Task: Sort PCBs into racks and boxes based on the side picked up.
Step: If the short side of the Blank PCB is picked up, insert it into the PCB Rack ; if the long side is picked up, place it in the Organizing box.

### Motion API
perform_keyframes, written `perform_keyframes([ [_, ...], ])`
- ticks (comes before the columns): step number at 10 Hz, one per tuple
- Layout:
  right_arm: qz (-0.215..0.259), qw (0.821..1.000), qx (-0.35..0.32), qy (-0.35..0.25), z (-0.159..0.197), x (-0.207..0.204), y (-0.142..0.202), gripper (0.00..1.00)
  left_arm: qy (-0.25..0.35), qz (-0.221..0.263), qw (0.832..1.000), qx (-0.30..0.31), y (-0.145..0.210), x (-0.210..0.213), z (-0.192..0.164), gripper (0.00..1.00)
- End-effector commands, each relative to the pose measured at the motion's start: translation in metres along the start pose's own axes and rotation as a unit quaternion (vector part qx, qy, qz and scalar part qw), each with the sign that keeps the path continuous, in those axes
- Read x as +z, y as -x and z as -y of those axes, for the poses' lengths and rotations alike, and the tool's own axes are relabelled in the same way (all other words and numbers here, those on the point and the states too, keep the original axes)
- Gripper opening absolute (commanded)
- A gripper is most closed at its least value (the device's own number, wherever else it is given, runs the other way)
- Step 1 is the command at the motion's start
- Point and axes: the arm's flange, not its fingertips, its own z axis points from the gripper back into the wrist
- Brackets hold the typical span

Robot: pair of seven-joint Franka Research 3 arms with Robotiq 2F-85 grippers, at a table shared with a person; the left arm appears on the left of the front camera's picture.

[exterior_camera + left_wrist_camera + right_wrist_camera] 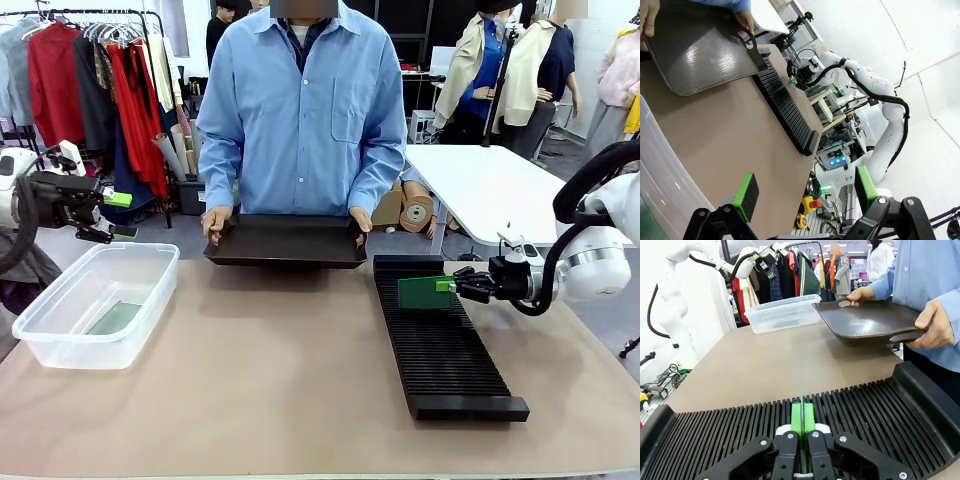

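Front view: right gripper (447,286) jaws clenched on a PCB (424,292) over the rack (441,350); left gripper (122,214) jaws released.

**Rig and person: appearance notes**

Left arm (15,190): glossy white rounded shells, thick black cable looping at its 6 o'clock side. Left gripper (805,192): black linkage body, silver screw heads at the pivots, bright green rectangular pads (746,190) on the fingers.

Right arm (600,255): white rounded housings with a grey ring band at one joint; black corrugated hose arcs over it at 12 o'clock. Right gripper (801,427): black finger links with silver screws, green pads, white mounting piece behind.

Person (300,100): light blue button-up shirt, collar, chest pocket, long sleeves with cuffs (218,200); dark layer at the neck.
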Motion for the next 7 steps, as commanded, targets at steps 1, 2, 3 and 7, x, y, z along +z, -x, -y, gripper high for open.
perform_keyframes([
  [1,-0.001,1.000,0.003,0.000,0.0000,-0.0003,0.0000,0.00,0.000,0.001,1.000,-0.002,-0.0005,0.0008,0.0020,1.00],
  [2,-0.001,1.000,0.003,0.000,0.0000,-0.0003,0.0000,0.00,0.000,0.001,1.000,-0.002,-0.0005,0.0008,0.0020,1.00],
  [3,-0.001,1.000,0.003,0.000,0.0000,-0.0003,0.0000,0.00,0.000,0.001,1.000,-0.002,-0.0005,0.0008,0.0020,1.00],
  [7,0.005,1.000,0.002,0.001,0.0046,0.0038,0.0007,0.00,0.000,0.001,1.000,-0.002,-0.0005,0.0008,0.0020,1.00],
])
